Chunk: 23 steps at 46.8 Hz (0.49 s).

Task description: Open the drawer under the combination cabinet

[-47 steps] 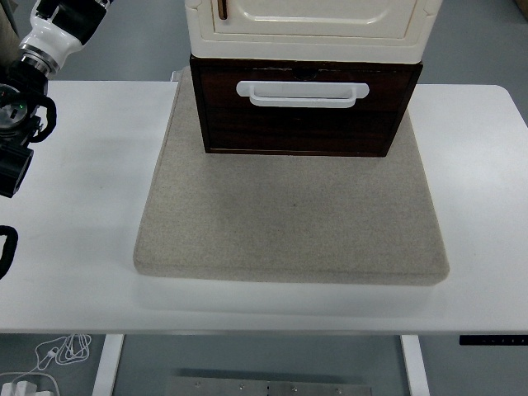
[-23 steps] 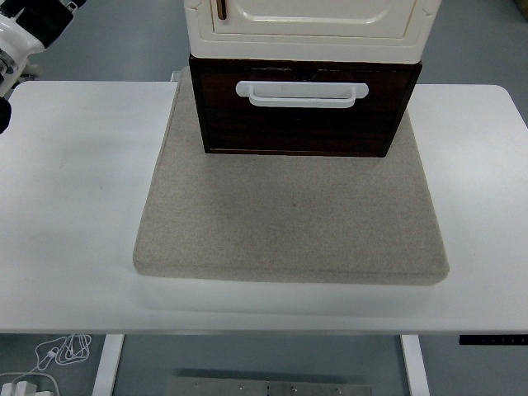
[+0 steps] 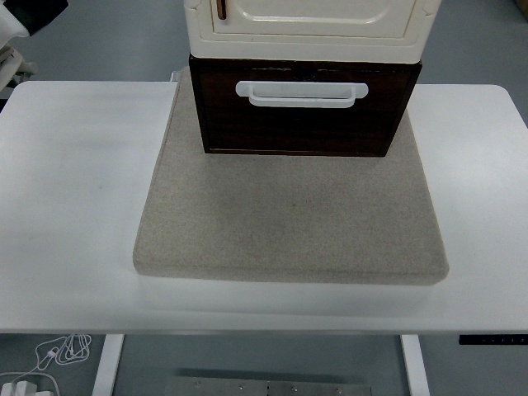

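Note:
The combination cabinet has a cream upper part [image 3: 305, 29] with a door, standing at the top centre. Under it sits the dark brown drawer [image 3: 301, 124], which carries a white bar handle [image 3: 301, 95] across its front. The drawer front stands roughly in line with the cabinet's front, with only a thin dark strip showing above it. Nothing touches the handle. Only a black and white piece of my left arm [image 3: 23, 16] shows in the top left corner; its hand is out of the picture. My right arm is out of view.
The cabinet stands on a beige felt mat [image 3: 289, 223] that covers the middle of the white table [image 3: 74, 206]. White cables [image 3: 49, 355] lie on the floor below the table's near left edge.
My left arm has drawn back up and to the left, and its hand has left the picture. The drawer and cabinet have not moved.

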Motion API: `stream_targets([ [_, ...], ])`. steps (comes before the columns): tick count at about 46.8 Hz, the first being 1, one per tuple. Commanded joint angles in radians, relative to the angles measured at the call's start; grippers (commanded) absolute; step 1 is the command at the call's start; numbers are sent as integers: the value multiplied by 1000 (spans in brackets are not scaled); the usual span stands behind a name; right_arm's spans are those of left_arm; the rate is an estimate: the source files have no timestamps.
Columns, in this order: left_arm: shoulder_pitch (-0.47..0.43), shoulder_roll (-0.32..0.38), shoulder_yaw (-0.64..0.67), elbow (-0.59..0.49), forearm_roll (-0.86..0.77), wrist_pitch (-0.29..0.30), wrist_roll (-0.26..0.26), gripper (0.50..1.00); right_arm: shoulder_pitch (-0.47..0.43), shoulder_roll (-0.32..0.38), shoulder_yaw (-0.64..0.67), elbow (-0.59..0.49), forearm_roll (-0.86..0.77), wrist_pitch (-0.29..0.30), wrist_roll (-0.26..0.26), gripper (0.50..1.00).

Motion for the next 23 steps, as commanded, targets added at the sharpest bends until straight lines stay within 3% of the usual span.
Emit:
stream_targets([
  [1,21,17,1,-40,41,0,3,1000,0,0,0,0,0,0,0,928],
  [23,67,153,1,-311,288,0,9,1000,0,0,0,0,0,0,0,928],
])
